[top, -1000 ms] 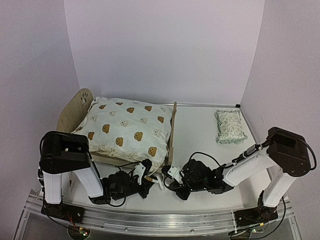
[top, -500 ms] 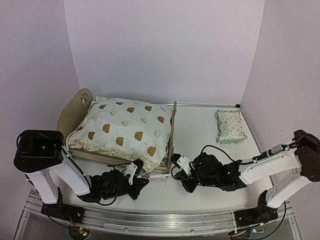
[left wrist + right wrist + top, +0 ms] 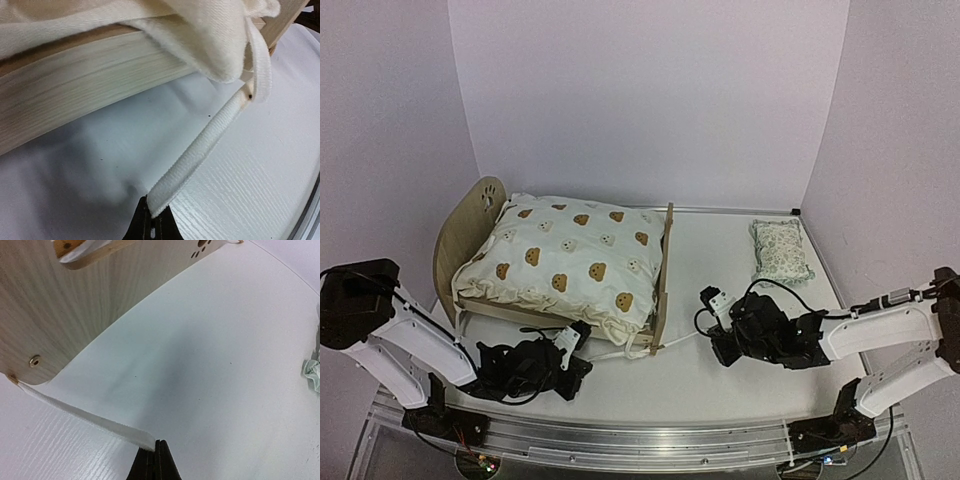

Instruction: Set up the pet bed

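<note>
left jaws pressed together, pinching the end of a white ribbed strap [image 3: 200,150]; it runs up and right, away from the jaws, to the hanging corner of the quilt [image 3: 190,35], fairly straight

right jaws also pressed together, pinching the end of a second, flat white strap [image 3: 85,415]; it runs left from those jaws, low over the counter [image 3: 225,365], to the bottom corner of the footboard [image 3: 75,305], right by a metal screw head [image 3: 35,360]. can't tell how it's fixed past that corner

pet bed [image 3: 663,275] sits on the counter just ahead of the left jaws and off to the left of the right jaws; headboard [image 3: 468,222] end lies left of the left jaws, footboard end nearest the right jaws. paw cutout [image 3: 492,196] shows in the headboard

cream bear-print quilt covers the whole top of the bed, puffed up; its near edge droops over the wooden side rail [image 3: 75,80] directly ahead of the left jaws

both jaws sit low, close to the counter, each clear of the frame itself; only the straps bridge the gap

small green-patterned pillow [image 3: 780,252] lies flat on the counter well beyond the right jaws and slightly to their right, apart from the bed; its edge just shows at the right border of the right wrist view
</note>
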Controlling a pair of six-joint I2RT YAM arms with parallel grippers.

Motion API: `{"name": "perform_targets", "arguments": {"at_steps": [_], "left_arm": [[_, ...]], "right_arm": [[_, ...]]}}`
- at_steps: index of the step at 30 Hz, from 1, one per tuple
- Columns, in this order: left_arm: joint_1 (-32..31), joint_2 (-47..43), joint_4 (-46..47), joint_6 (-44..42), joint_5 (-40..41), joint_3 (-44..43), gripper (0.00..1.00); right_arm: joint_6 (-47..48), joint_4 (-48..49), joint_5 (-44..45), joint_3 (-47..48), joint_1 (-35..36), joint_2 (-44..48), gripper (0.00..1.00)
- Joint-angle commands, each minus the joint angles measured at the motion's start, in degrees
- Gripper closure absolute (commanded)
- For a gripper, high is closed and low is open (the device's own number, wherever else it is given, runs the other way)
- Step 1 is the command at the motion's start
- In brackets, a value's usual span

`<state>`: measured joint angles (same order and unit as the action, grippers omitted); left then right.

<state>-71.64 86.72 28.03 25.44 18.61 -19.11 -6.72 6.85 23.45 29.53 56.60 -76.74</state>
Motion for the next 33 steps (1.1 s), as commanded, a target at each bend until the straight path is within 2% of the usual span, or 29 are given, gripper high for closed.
{"name": "perform_targets", "arguments": {"at_steps": [1,8,16,18,21,24,25,28,31,33], "left_arm": [[2.7,-5.3,-6.7,0.5,3.2,-1.3,1.00],[10.3,-9.0,-12.8,2.3,0.3,-2.2,1.00],[12.8,-5.1,-13.8,4.1,-1.6,-4.4,1.00],[12.8,-4.7,-13.9,4.2,-2.3,-4.9,1.00],[12.8,-4.4,-15.2,4.1,-3.1,-6.2,0.98],[12.8,-4.3,-16.6,3.9,-4.3,-7.8,0.91],[12.8,-4.3,-17.1,3.9,-4.8,-8.4,0.88],[12.8,-4.3,-19.7,4.0,-5.4,-10.4,0.68],[12.8,-5.0,-21.9,3.9,-6.5,-11.6,0.55],[12.8,-6.4,-23.4,3.9,-7.5,-12.0,0.45]], "right_arm": [[-3.3,-2.3,0.1,-0.4,-2.7,2.7,1.00],[-6.3,-4.2,0.6,-1.8,-6.6,4.2,1.00],[-10.3,-10.6,4.9,-3.9,-7.8,9.2,1.00],[-9.9,-11.5,0.8,-4.3,-7.8,10.6,1.00],[-7.6,-11.7,-11.5,-3.8,-7.7,11.2,1.00],[-6.2,-13.0,-26.2,-1.4,-7.7,9.9,0.99],[-6.1,-13.2,-29.6,-0.6,-7.7,9.2,0.94],[-6.8,-14.9,-35.0,2.1,-7.8,7.5,0.66],[-8.6,-17.7,-32.1,5.3,-7.7,6.4,0.50],[-10.2,-19.8,-26.5,7.7,-7.8,6.3,0.34]]}}
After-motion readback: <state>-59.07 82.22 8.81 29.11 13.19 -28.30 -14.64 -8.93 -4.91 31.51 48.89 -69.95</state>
